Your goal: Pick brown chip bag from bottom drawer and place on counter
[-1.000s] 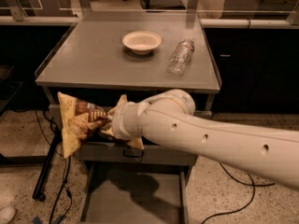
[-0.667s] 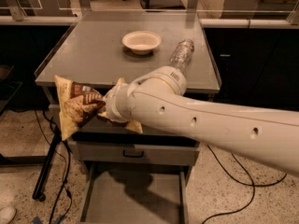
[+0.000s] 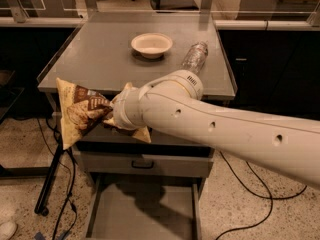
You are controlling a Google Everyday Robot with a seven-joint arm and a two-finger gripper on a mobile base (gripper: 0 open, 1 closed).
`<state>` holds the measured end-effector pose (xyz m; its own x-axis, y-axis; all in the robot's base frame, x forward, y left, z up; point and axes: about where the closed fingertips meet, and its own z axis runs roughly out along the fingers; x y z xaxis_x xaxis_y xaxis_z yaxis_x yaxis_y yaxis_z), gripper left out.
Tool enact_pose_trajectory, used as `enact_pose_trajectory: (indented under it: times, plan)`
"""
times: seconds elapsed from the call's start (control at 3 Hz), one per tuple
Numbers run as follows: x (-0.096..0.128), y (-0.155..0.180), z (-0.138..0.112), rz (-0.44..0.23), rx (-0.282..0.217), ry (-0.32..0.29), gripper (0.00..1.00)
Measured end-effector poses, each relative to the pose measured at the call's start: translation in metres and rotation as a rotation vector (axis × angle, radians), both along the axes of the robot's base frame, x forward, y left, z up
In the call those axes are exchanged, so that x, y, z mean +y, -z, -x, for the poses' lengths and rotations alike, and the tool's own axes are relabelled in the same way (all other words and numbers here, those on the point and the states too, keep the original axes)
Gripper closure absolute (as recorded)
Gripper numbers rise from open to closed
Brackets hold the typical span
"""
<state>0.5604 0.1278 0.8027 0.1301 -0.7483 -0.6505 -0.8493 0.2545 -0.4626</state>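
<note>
My gripper point(image 3: 111, 116) is shut on the brown chip bag point(image 3: 80, 111) and holds it in the air at the counter's front left corner, level with the counter's front edge. The bag is dark brown in the middle with tan-yellow edges; one corner sticks out below my wrist. My white arm reaches in from the right and hides the top drawer. The bottom drawer point(image 3: 142, 214) is pulled out below and its grey floor is bare. The counter point(image 3: 100, 54) is the flat grey cabinet top.
A white bowl point(image 3: 151, 45) stands at the back middle of the counter. A clear plastic bottle point(image 3: 194, 57) lies to its right. A drawer with a black handle point(image 3: 142, 164) shows under my arm. Cables point(image 3: 60, 184) hang at the cabinet's left.
My gripper has lifted the chip bag from below the counter's front edge up to about counter level. The arm has risen with it.
</note>
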Motion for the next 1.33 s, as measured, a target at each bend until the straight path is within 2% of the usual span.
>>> enact_pose_trajectory:
  times: [0.33,0.67,1.0,1.33]
  plan:
    - [-0.016,-0.023,0.026,-0.059,0.042,-0.044,1.0]
    - [-0.018,-0.027,0.019,-0.064,0.039,-0.04,1.0]
    - [-0.012,-0.06,-0.015,-0.061,0.003,-0.05,1.0]
    - [-0.01,-0.096,-0.034,-0.054,-0.04,-0.066,1.0]
